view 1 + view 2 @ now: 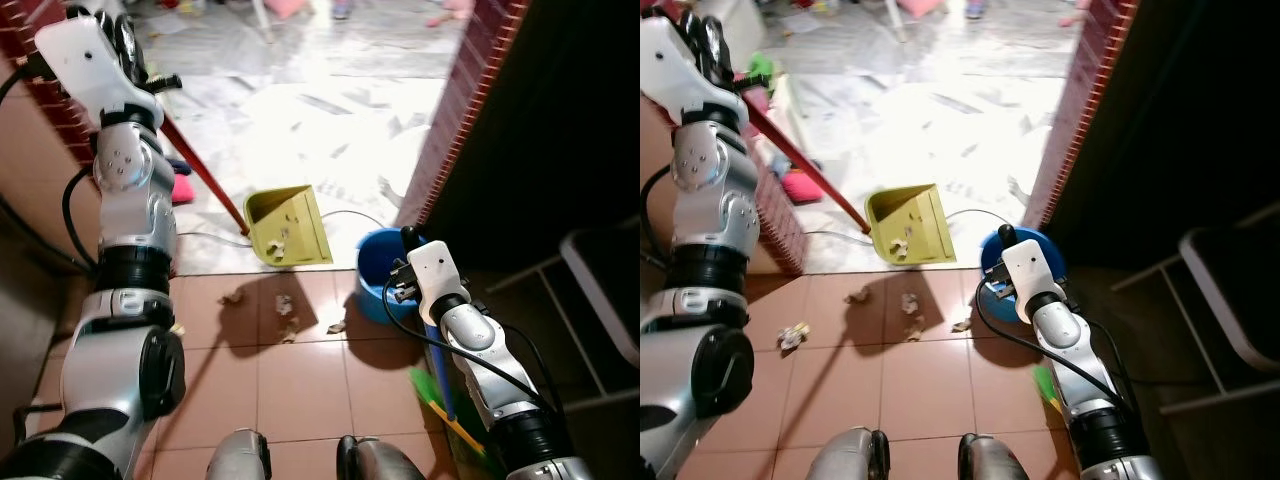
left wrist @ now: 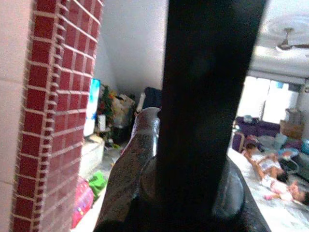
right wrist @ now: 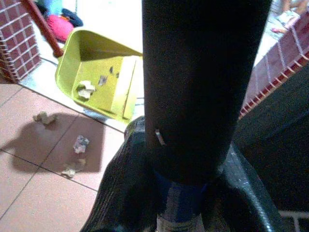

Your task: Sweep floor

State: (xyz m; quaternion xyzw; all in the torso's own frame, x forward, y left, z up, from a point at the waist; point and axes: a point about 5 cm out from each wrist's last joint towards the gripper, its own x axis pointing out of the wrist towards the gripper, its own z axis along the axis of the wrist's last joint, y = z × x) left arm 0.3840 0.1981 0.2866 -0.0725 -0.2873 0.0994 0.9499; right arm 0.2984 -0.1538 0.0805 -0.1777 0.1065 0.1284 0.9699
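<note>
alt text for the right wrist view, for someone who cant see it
The right gripper is closed around a dark broom handle that rises up the middle of the picture. Beyond it a yellow-green dustpan holds a few paper scraps, and more scraps lie on the reddish floor tiles in front of it.

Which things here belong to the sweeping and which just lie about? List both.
For the job:
- yellow dustpan on its red handle, held by the left gripper
- broom held by the right gripper
- crumpled paper scraps on the tiles
- blue bin

Lying about:
- grey cable
- pink cloth
- metal rack
</note>
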